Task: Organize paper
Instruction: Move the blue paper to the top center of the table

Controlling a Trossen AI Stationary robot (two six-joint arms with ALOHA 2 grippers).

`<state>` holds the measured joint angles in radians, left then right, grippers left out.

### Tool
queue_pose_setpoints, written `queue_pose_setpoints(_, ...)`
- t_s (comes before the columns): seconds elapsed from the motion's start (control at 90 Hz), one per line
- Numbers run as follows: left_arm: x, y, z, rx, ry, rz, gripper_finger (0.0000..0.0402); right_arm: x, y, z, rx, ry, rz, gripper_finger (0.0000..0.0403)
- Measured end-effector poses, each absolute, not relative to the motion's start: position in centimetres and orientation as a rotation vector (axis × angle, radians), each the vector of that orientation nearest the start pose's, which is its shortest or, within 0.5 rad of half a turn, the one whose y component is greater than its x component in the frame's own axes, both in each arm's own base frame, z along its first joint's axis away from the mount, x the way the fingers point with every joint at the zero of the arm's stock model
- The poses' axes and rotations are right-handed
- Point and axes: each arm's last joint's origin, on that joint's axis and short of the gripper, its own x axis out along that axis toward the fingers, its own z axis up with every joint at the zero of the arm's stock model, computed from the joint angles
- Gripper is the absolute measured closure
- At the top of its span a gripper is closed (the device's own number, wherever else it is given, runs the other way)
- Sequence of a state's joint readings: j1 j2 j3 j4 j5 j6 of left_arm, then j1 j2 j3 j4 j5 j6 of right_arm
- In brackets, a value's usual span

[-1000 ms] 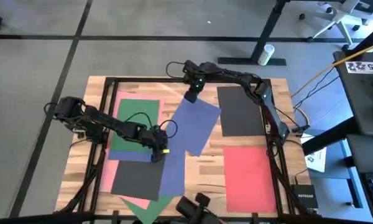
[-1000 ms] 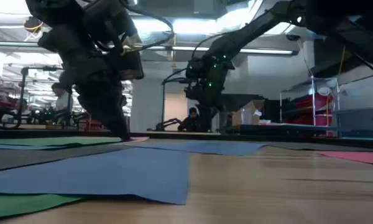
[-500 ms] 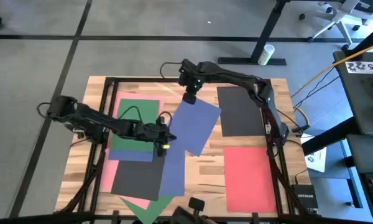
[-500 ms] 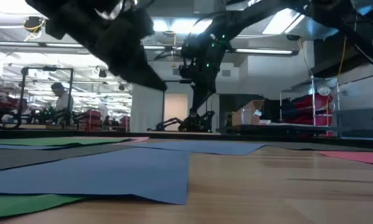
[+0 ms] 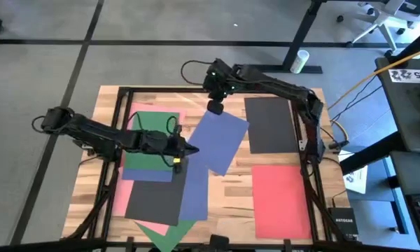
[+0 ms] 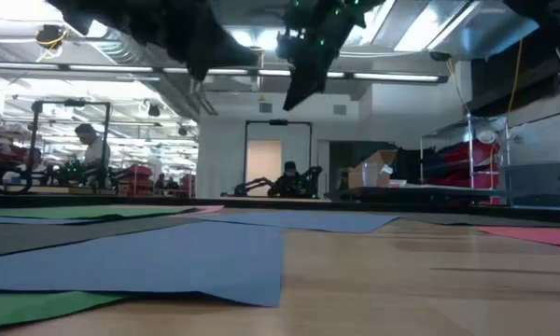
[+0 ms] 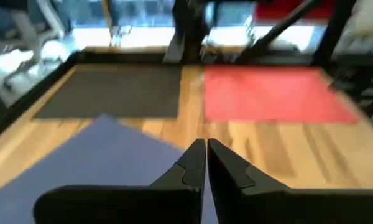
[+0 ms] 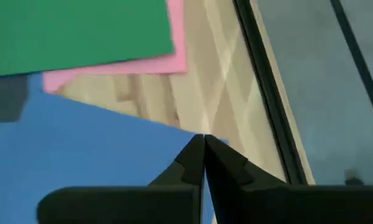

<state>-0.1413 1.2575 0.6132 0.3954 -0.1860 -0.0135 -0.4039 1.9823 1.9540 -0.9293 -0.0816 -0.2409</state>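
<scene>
The high view is showing a wooden table point(image 5: 227, 189) strewn with coloured paper sheets, and everything below is being placed against the tilted blue sheet point(image 5: 220, 140) lying near the table's middle; nearest the viewer's edge, a green corner point(image 5: 161, 233) is poking out from under a stack, and a red sheet point(image 5: 281, 197) is lying flat on the robot's right of the blue one, apart from it; a second, longer blue sheet point(image 5: 194, 190) and a black sheet point(image 5: 154, 199) are overlapping just on the near left side of the tilted blue sheet; the left gripper point(image 5: 187, 150) is hovering at that sheet's left edge, its fingers pressed together with nothing between them, raised off the table in the low view; beside it a green sheet point(image 5: 151, 134) is resting on a pink one point(image 5: 126, 189); another black sheet point(image 5: 271, 124) is lying just right of the tilted blue sheet; farthest off, the right gripper point(image 5: 215, 106) is hanging over the blue sheet's far corner, fingers closed and empty.

The sheets are likely light, thin and floppy, lying flush to the wood and sliding easily; a free corner or an overhanging edge probably offers the best hold, since flat middles give fingers nothing to pinch.
</scene>
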Motion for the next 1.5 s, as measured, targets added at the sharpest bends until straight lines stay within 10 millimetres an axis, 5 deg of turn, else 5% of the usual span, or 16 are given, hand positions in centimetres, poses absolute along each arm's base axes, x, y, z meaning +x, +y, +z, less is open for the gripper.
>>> queue_pose_setpoints(0.6, 21.8, -2.4, 21.9, -0.078, 0.008, 0.026, 0.0402, 42.9, -8.6, 33.1, -0.157, 0.813, -0.058, 0.0403)
queue_pose_setpoints(0.789, 20.8, -2.4, 21.7, -0.108, 0.046, 0.006, 0.0402, 43.4, -6.3, 31.8, -0.165, 0.702, -0.041, 0.0403)
queue_pose_setpoints(0.989, 20.4, -2.4, 21.8, -0.118, 0.07, -0.013, 0.0402, 40.6, -5.2, 28.2, -0.077, 0.595, -0.051, 0.0403)
queue_pose_setpoints(1.222, 20.3, -1.5, 20.7, -0.19, 0.179, 0.042, 0.0402, 34.6, -4.4, 25.7, 0.079, 0.426, -0.085, 0.0403)
queue_pose_setpoints(1.5, 19.7, -0.2, 18.4, -0.299, 0.412, 0.156, 0.0402, 30.3, -3.5, 22.4, 0.182, 0.478, -0.221, 0.0403)
